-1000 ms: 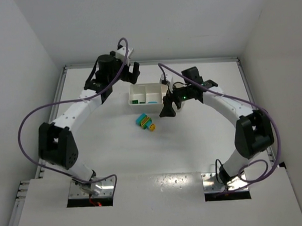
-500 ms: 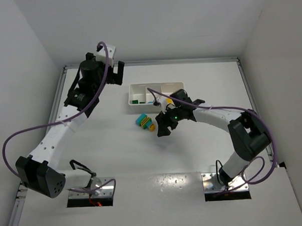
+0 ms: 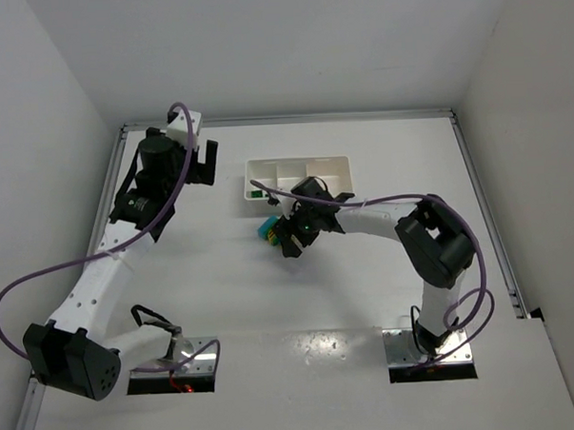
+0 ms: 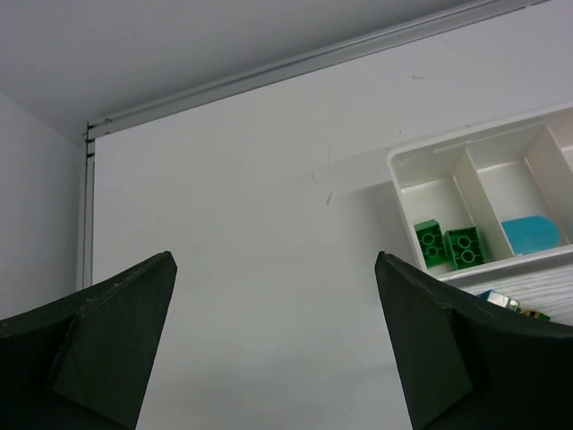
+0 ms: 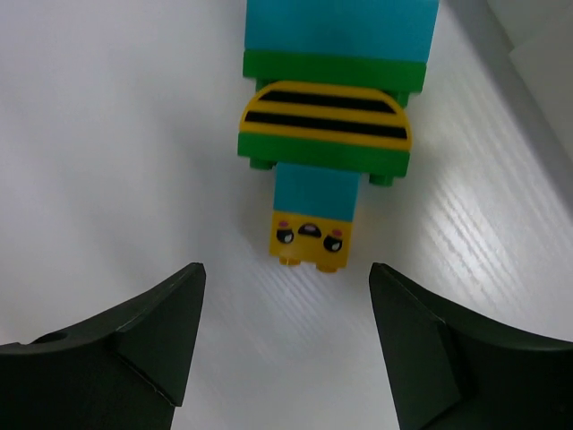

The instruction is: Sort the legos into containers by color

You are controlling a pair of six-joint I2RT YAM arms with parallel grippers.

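Observation:
A clump of legos (image 5: 333, 107), cyan, green and a striped yellow piece, ends in a small yellow face brick (image 5: 309, 237) and lies flat on the table. My right gripper (image 5: 286, 269) stands open just short of that brick, with nothing between its fingers. From above, the clump (image 3: 266, 229) lies below the white tray (image 3: 299, 161), with the right gripper (image 3: 286, 242) beside it. The containers are three compartments of the tray (image 4: 405, 179): two green legos (image 4: 448, 244) in the left one, a cyan piece (image 4: 530, 235) in the middle. My left gripper (image 4: 275, 260) is open and empty over bare table left of the tray.
A metal rail (image 4: 295, 67) runs along the table's far edge, with white walls around. Purple cables (image 3: 42, 273) loop off both arms. The left arm (image 3: 161, 178) reaches up the left side; the right arm (image 3: 382, 216) lies across in front of the tray.
The right gripper has travelled from the tray's right end down and left to the clump. The left arm has swung left, away from the tray.

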